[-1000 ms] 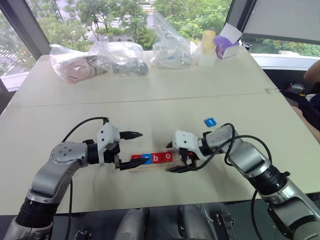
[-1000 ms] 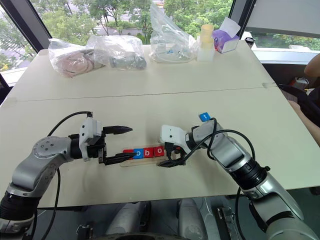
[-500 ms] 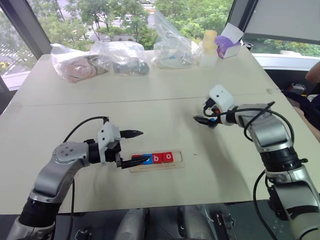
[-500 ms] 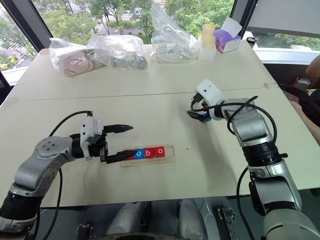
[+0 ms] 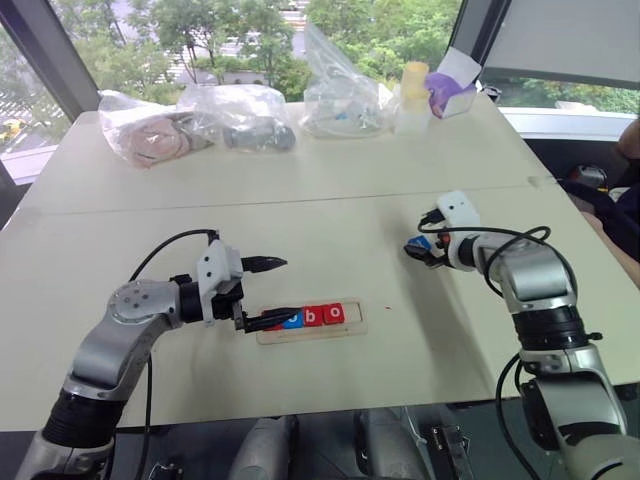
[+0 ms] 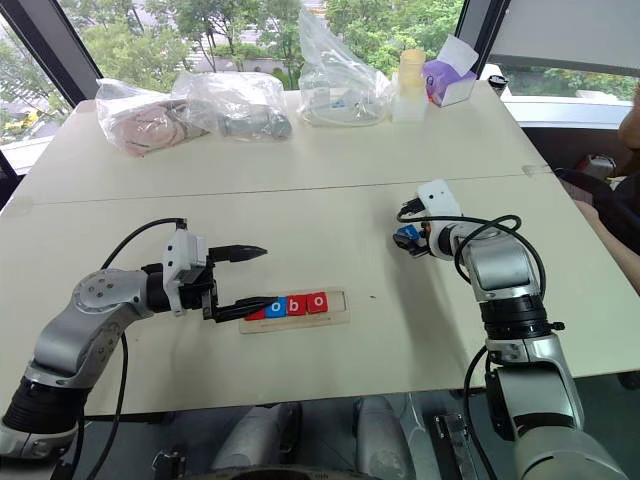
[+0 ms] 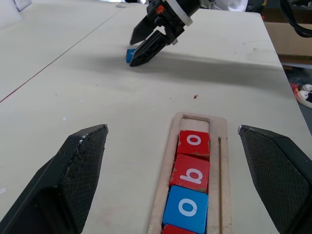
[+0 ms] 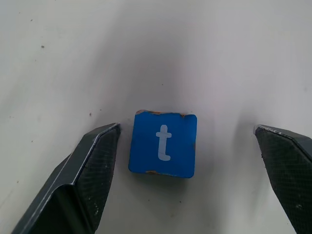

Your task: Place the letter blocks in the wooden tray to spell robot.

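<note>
The wooden tray point(image 5: 311, 320) lies on the bench point(image 5: 330, 200), holding the red and blue letter blocks point(image 7: 190, 171). At its left end the left pincer point(image 5: 268, 293) hangs with fingers apart. Well right of the tray, the right pincer point(image 8: 185, 170) straddles the blue t block point(image 8: 163, 143), fingers apart, not touching it.

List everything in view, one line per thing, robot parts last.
wooden tray: one, pale wood, near table edge between the arms.
tiles in tray: red o, red b, blue o and part of another red tile.
t tile: one, blue, flat on table between right claw fingers, untouched.
plastic bags: three, clear, far table side.
bottle: one, pale yellow, far side.
purple box: one, beside bottle.
table: one, cream.
left claw: open, at tray's left end.
right claw: open, over t tile.
</note>
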Controlling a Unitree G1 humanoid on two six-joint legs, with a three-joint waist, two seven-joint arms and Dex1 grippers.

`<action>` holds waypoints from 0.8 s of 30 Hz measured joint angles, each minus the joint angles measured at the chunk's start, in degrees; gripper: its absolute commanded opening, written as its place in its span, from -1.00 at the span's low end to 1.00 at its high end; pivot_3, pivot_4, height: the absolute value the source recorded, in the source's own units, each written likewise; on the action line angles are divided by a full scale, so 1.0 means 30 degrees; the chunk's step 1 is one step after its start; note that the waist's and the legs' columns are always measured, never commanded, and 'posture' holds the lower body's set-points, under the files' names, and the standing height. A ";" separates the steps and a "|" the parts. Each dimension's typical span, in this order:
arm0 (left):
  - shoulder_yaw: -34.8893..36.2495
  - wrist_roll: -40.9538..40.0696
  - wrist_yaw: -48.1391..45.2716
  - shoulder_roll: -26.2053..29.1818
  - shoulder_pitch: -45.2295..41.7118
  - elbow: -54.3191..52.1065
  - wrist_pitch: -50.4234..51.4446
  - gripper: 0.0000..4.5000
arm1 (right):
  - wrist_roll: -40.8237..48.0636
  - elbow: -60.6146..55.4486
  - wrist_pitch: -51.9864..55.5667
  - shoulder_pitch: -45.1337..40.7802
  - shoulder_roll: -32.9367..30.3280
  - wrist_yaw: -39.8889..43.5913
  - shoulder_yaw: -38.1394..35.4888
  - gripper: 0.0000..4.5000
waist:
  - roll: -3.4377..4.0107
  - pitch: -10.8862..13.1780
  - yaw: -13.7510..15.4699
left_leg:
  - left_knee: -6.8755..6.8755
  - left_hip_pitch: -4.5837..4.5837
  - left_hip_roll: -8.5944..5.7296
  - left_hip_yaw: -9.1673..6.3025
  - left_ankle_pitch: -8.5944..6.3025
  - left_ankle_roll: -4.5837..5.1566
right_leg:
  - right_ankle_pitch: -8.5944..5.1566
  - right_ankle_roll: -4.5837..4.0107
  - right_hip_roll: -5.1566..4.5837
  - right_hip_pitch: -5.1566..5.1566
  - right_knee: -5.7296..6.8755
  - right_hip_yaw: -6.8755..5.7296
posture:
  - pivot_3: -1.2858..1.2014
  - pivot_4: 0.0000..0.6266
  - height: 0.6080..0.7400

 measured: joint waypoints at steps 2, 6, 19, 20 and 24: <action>0.0000 0.0021 0.0039 -0.0018 0.0001 0.0001 -0.0024 1.00 | 0.0237 -0.0314 0.0576 0.0005 0.0427 -0.0269 -0.0147 0.14 | 0.0001 -0.0002 -0.0001 | 0.0001 0.0005 0.0000 -0.0001 0.0000 0.0000 | 0.0001 -0.0001 0.0000 0.0004 0.0005 0.0000 | 0.03 -0.52 1.00; -0.0006 0.0095 0.0182 -0.0203 -0.0007 0.0052 -0.0102 1.00 | 0.0753 -0.1078 0.2108 0.0089 0.0938 -0.0946 -0.0759 -0.48 | 0.0001 -0.0004 0.0040 | 0.0002 0.0005 -0.0001 -0.0002 0.0001 -0.0001 | 0.0003 -0.0003 -0.0001 0.0006 0.0005 0.0000 | 0.03 -0.52 1.00; -0.0133 0.0395 0.0145 -0.0697 -0.0077 0.0397 -0.0416 1.00 | 0.1819 -1.4727 1.0498 0.7193 0.5110 -0.5645 -0.4326 -0.48 | 0.0007 -0.0052 0.0167 | -0.0030 -0.0029 -0.0007 -0.0055 -0.0003 0.0000 | -0.0002 0.0000 -0.0013 -0.0010 -0.0010 -0.0045 | 0.03 -0.52 1.00; -0.0140 0.0394 0.0121 -0.0698 -0.0069 0.0397 -0.0417 1.00 | 0.2123 -1.5605 1.0521 0.7925 0.5312 -0.5946 -0.4369 -0.48 | 0.0004 -0.0062 0.0118 | -0.0027 -0.0024 -0.0007 -0.0050 -0.0003 0.0001 | -0.0002 0.0000 -0.0014 -0.0006 -0.0010 -0.0043 | 0.03 -0.52 1.00; -0.0138 0.0396 -0.0011 -0.0687 -0.0052 0.0406 -0.0419 1.00 | 0.3162 -1.7190 1.0793 0.9215 0.6003 -0.7071 -0.4574 -0.26 | 0.0004 -0.0074 0.0052 | -0.0020 0.0014 0.0003 -0.0047 0.0000 -0.0003 | -0.0019 -0.0030 0.0000 0.0020 -0.0008 -0.0040 | 0.03 -0.52 1.00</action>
